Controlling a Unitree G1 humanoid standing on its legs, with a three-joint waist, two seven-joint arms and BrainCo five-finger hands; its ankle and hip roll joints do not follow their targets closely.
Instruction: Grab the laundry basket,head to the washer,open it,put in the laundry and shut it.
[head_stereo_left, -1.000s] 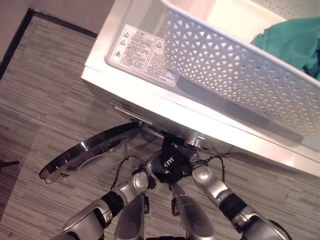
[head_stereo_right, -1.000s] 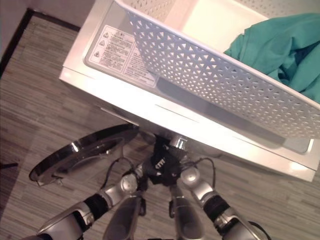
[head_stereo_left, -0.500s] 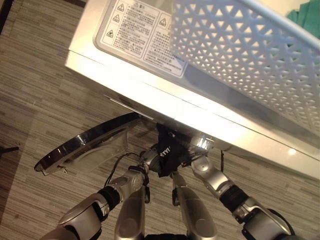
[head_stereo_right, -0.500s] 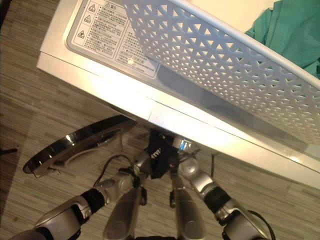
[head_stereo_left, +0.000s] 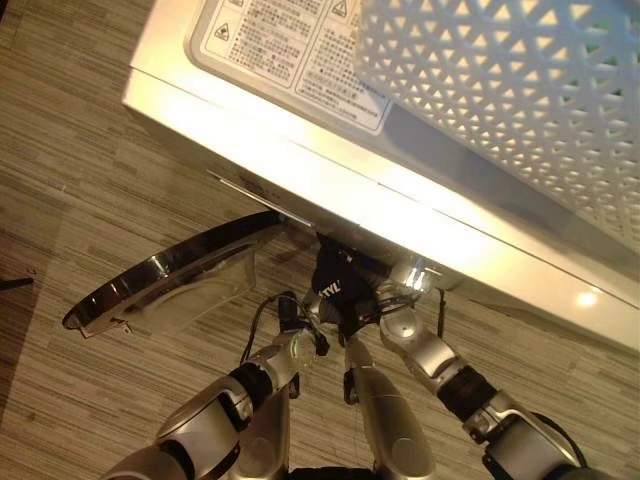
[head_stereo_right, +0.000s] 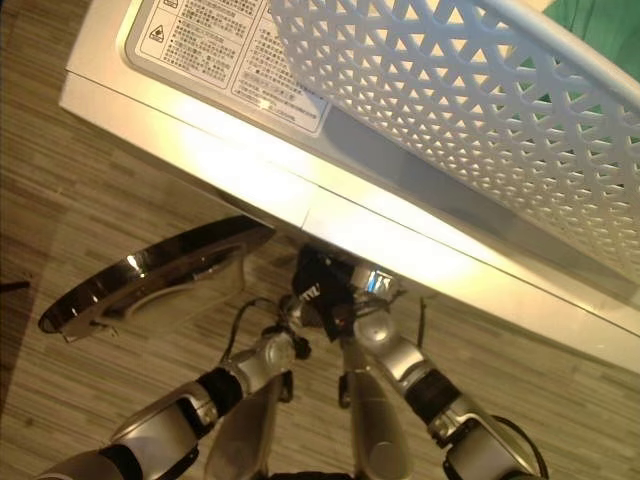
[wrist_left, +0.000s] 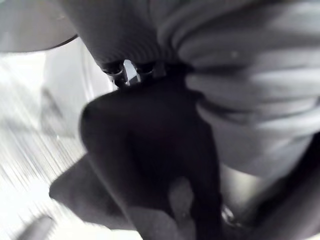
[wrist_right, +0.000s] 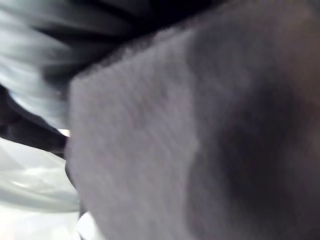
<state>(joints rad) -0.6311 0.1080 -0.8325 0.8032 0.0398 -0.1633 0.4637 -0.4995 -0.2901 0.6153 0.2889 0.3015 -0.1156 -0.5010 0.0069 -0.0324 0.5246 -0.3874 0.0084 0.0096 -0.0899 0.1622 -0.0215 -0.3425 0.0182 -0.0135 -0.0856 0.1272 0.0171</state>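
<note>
A black garment (head_stereo_left: 335, 287) with white lettering hangs at the mouth of the white washer (head_stereo_left: 300, 190), just below its front edge. My left hand (head_stereo_left: 304, 320) is against the garment's near left side. My right hand (head_stereo_left: 404, 292) is at its right side, partly under the washer's edge. In the left wrist view the dark cloth (wrist_left: 150, 150) lies right in front of my hand. Grey cloth (wrist_right: 165, 150) sits very close in the right wrist view. The round washer door (head_stereo_left: 170, 280) stands open to the left. The white lattice laundry basket (head_stereo_left: 500, 90) rests on top of the washer, holding a green garment (head_stereo_right: 600, 20).
A warning label (head_stereo_left: 290, 45) is stuck to the washer's top near the basket. Striped grey-brown flooring (head_stereo_left: 70, 200) stretches out to the left of the washer and beneath the open door.
The camera has moved down closer to the washer, so the whole picture has shifted. Both hands have stayed with the black garment at the washer's mouth, which now shows less below the front edge.
</note>
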